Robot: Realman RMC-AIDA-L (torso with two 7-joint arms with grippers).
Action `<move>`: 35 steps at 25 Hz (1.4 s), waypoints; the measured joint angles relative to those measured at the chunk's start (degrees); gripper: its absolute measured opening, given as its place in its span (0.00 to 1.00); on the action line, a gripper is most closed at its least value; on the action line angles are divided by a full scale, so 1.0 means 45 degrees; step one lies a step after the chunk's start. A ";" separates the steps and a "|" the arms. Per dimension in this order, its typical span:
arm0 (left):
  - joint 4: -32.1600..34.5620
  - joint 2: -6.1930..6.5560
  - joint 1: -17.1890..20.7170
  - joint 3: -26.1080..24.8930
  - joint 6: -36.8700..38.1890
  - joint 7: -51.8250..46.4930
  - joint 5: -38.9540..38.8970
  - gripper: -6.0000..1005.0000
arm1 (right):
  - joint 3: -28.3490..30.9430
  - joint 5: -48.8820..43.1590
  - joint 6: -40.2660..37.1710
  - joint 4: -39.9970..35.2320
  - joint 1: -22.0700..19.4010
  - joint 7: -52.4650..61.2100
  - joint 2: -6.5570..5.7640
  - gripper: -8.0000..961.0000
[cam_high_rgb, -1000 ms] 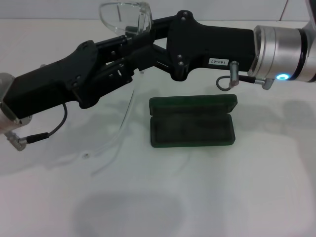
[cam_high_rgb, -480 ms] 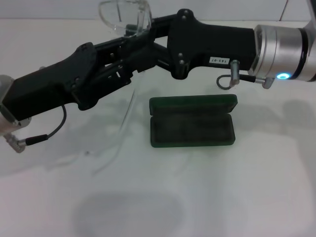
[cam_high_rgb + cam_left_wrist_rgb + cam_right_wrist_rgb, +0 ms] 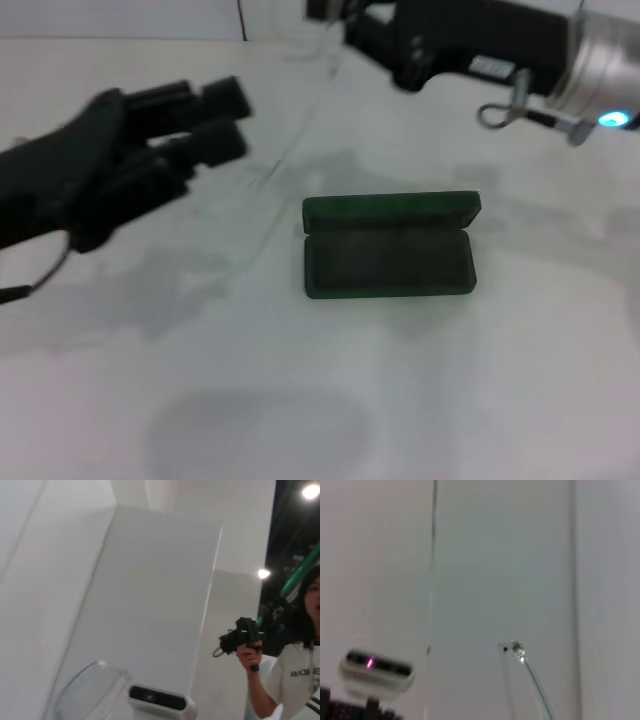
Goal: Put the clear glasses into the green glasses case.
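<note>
The green glasses case lies open in the middle of the white table, its lid standing up at the back and its dark inside bare. My right gripper is high at the back, partly cut by the picture's edge, shut on the clear glasses. One long clear arm of them trails down toward the table left of the case. The left wrist view shows a clear lens, and the right wrist view a clear arm tip. My left gripper is at the left, apart from the glasses, open.
The white table spreads in front of and to the right of the case. In the left wrist view a person holds a black device, and a white camera bar sits beside the lens.
My left gripper has pulled back to the left. The right gripper has risen toward the back with the glasses, whose lens has left the head view.
</note>
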 joint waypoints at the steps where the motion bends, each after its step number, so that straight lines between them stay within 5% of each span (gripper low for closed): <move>1: -0.0011 0.0141 0.0116 -0.0320 0.0147 0.0002 0.0006 0.30 | 0.0768 0.0059 -0.0601 -0.0002 -0.0214 0.0083 -0.0016 0.12; 7: -0.0092 0.0821 0.0726 -0.0929 0.0235 0.0868 0.0503 0.30 | 0.2250 0.0958 -0.2506 0.0709 -0.0616 0.0240 -0.0071 0.12; 12: -0.0163 0.0841 0.0902 -0.0963 0.0230 0.1847 0.1409 0.30 | 0.2792 0.2225 -0.4028 0.1192 -0.1005 0.0332 -0.0072 0.12; 19: -0.0175 0.0052 0.0130 -0.0803 0.0259 0.2194 0.2552 0.28 | 0.2648 0.3068 -0.4533 0.1478 -0.0801 0.0296 0.0033 0.12; 25: -0.0315 -0.0618 -0.1141 -0.0594 0.0268 0.3208 0.2840 0.16 | 0.1870 0.3806 -0.4683 0.3153 0.0496 -0.0134 0.0048 0.12; 35: -0.1235 -0.0575 -0.2086 -0.0334 0.0261 0.4066 0.1660 0.16 | -0.0742 0.5017 -0.4682 0.3936 0.0922 -0.0873 0.0047 0.12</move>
